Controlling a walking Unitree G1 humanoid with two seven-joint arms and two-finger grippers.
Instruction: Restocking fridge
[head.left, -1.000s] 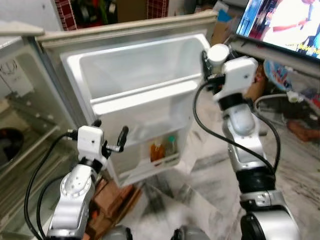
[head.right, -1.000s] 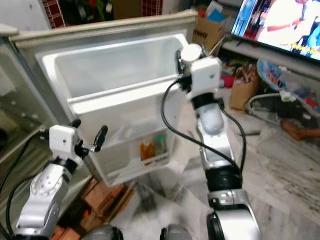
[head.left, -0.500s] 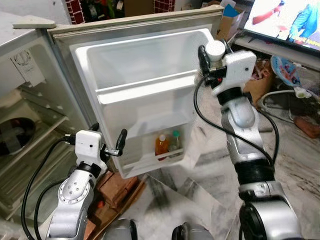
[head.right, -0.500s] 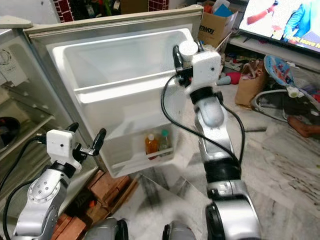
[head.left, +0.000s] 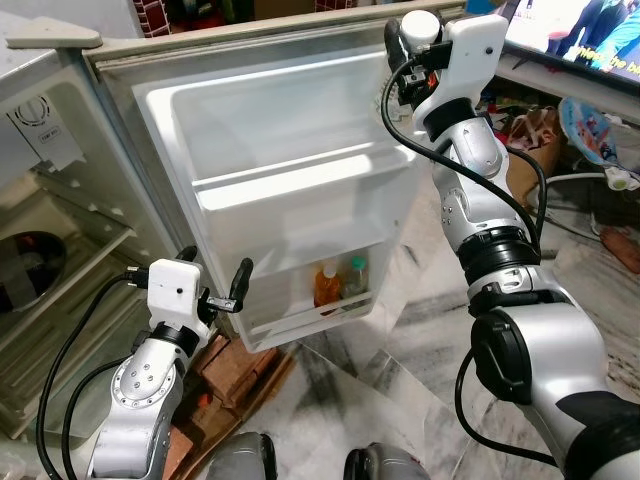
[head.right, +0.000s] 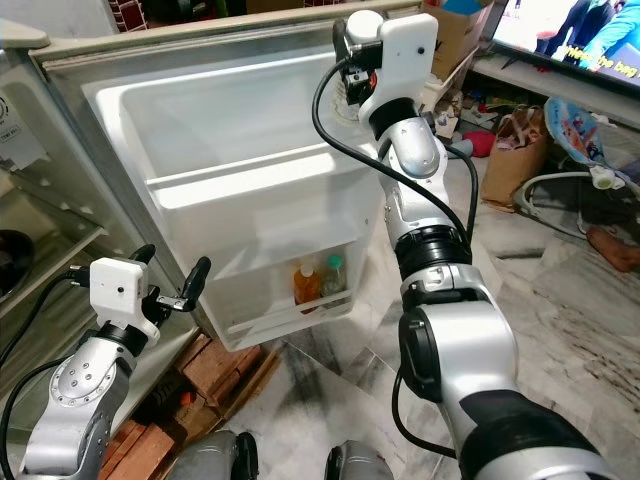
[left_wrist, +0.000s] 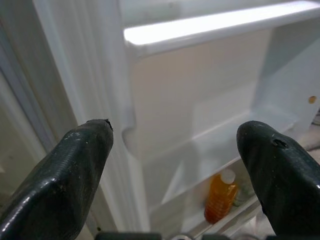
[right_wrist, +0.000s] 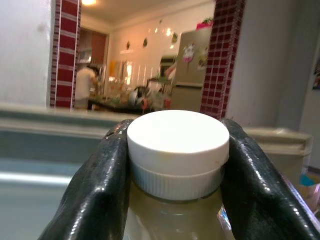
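Observation:
The fridge door (head.left: 290, 130) stands open, its white inner shelves facing me. On its bottom shelf stand an orange bottle (head.left: 326, 284) and a green-capped bottle (head.left: 353, 277). My right gripper (head.left: 408, 45) is raised by the door's top right corner, shut on a white-capped bottle (right_wrist: 177, 150) of pale liquid; its black fingers (right_wrist: 100, 185) clamp the neck on both sides. My left gripper (head.left: 215, 287) is open and holds nothing, level with the door's lower left edge. In the left wrist view its fingers (left_wrist: 75, 170) frame the door shelves and the orange bottle (left_wrist: 220, 197).
The fridge cabinet (head.left: 50, 250) is at the left, with bricks (head.left: 240, 365) under the door. A TV (head.left: 590, 35), bags and clutter (head.left: 590, 130) lie at the right. Marble floor (head.left: 400, 380) spreads in front. A person (right_wrist: 86, 80) stands in a far room.
My right arm has shifted the bottle a little at about the same height, still by the door's top right corner. The camera shifted closer. The left gripper stays open in place.

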